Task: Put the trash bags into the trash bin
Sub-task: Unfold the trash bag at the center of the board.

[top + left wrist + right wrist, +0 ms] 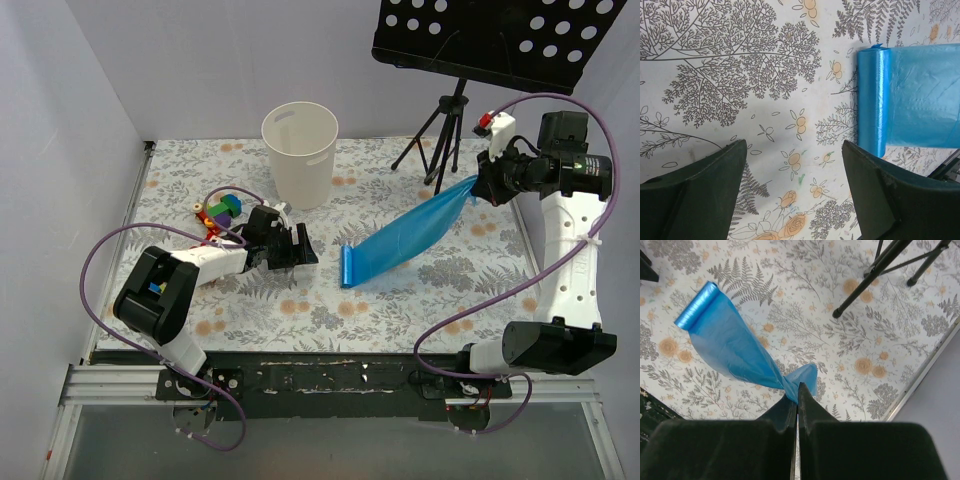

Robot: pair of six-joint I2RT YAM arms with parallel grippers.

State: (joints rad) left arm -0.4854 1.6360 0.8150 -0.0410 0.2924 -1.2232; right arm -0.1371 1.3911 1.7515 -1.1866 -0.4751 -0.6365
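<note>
The blue trash bags (405, 238) hang as a sheet from my right gripper (478, 186) down to a rolled end (346, 266) resting on the table. My right gripper (797, 392) is shut on the bunched top of the sheet (730, 347), raised above the table. My left gripper (300, 248) is open and empty, low over the table just left of the rolled end (872, 100), not touching it. The cream-white trash bin (299, 152) stands upright at the back, apart from both grippers.
A black perforated music stand (492, 38) on a tripod (443, 130) stands at the back right, close to my right gripper; its legs show in the right wrist view (875, 270). Small coloured toy blocks (220, 210) lie beside my left arm. White walls enclose the floral table.
</note>
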